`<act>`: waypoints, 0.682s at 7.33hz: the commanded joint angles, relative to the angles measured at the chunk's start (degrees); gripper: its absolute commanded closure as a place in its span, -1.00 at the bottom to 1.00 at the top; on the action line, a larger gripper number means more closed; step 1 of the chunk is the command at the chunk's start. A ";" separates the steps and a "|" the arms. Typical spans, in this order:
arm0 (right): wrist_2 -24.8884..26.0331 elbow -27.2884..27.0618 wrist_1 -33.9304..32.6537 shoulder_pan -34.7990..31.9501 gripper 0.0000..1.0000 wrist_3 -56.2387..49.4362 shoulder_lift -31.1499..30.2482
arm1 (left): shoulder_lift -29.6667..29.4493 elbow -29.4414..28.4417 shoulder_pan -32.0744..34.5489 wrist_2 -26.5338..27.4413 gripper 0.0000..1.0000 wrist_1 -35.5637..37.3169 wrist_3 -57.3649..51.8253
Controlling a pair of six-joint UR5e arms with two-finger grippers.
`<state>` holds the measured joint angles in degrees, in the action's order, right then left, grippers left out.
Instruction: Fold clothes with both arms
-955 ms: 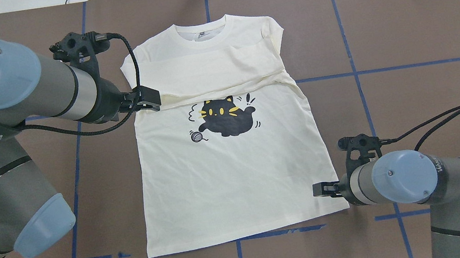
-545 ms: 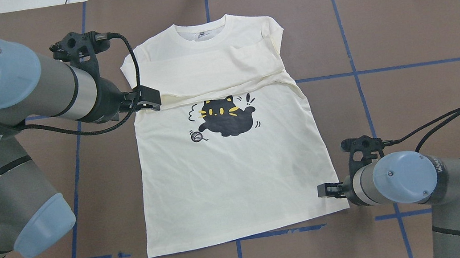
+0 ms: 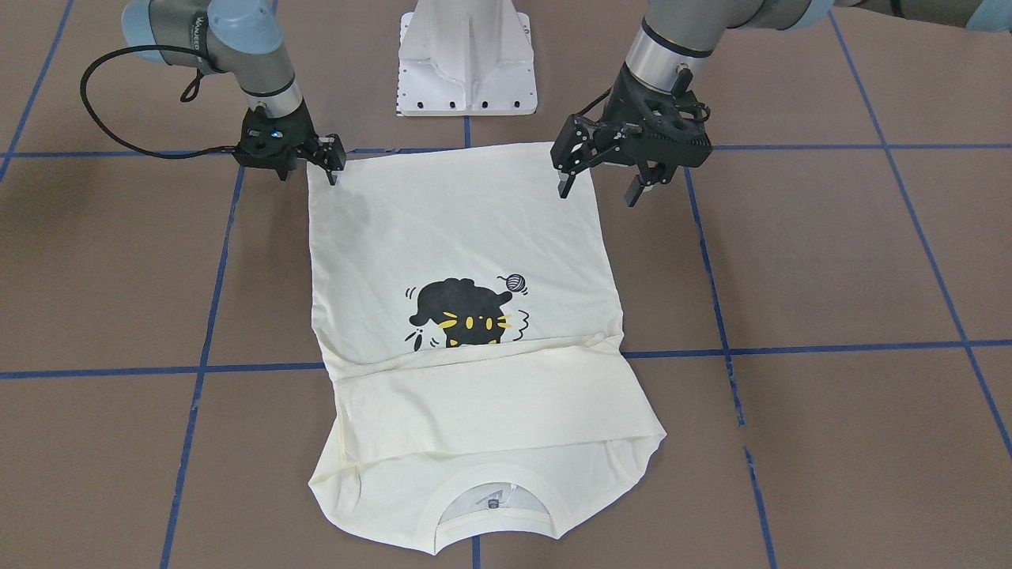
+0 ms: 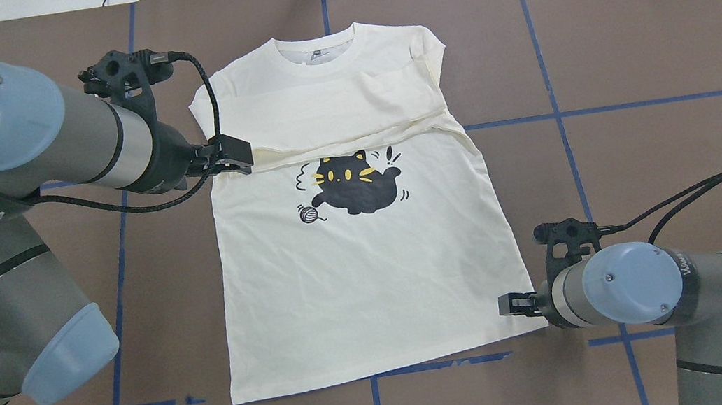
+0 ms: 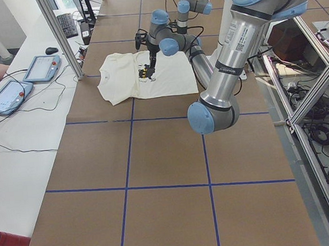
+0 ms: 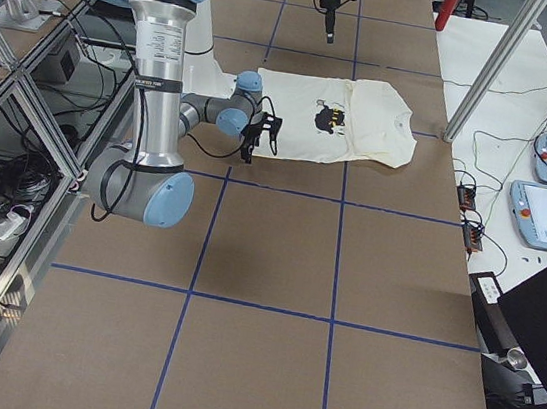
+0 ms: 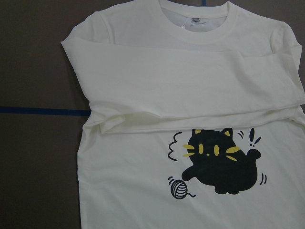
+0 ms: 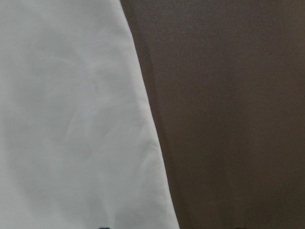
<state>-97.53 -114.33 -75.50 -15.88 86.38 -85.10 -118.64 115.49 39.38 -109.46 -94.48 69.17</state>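
Directions follow the overhead view, with 12 o'clock pointing away from the robot.

Nearest the robot, at 6 o'clock, stands the white pedestal base (image 3: pixel 466 55). Just beyond it the hem of the cream T-shirt (image 4: pixel 373 285) runs across the brown table (image 4: pixel 629 52). The garment lies flat and face up at the middle of the table.

At the shirt's 5 o'clock hem corner the right gripper (image 3: pixel 307 172) sits low, close to the table. Its fingers are spread, one on each side of the cloth's side edge. The right wrist view shows that edge close up, cloth on one side and bare table on the other.

On the shirt's 8 to 9 o'clock side the left gripper (image 3: pixel 598 190) hangs well above the table. Its jaws are wide apart and hold nothing. It is over the cloth's left side edge, about level with the folded sleeves. From that height the left wrist camera takes in the shirt's whole upper half.

Farther out, the black cat print (image 4: pixel 351 182) with yellow details lies at the shirt's centre. Past it, both sleeves (image 4: pixel 335 118) are folded across the chest, their lower edge touching the top of the print. The collar (image 4: pixel 320 49) is farthest, at 12 o'clock.
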 commanded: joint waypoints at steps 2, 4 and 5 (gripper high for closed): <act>-0.03 -0.19 0.00 1.20 -0.65 0.19 0.02 | -0.10 0.09 0.00 -0.05 -1.00 0.00 0.00; -1.25 -0.28 0.00 1.11 -0.19 0.10 -0.16 | -0.10 0.09 0.00 -0.05 -1.00 0.00 0.09; -1.34 -0.28 0.00 1.03 -0.07 0.10 -0.16 | -0.10 0.09 0.00 -0.05 -1.00 0.00 0.09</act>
<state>-98.50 -114.60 -75.48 -14.80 86.51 -85.20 -118.71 115.58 39.38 -109.51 -94.48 69.23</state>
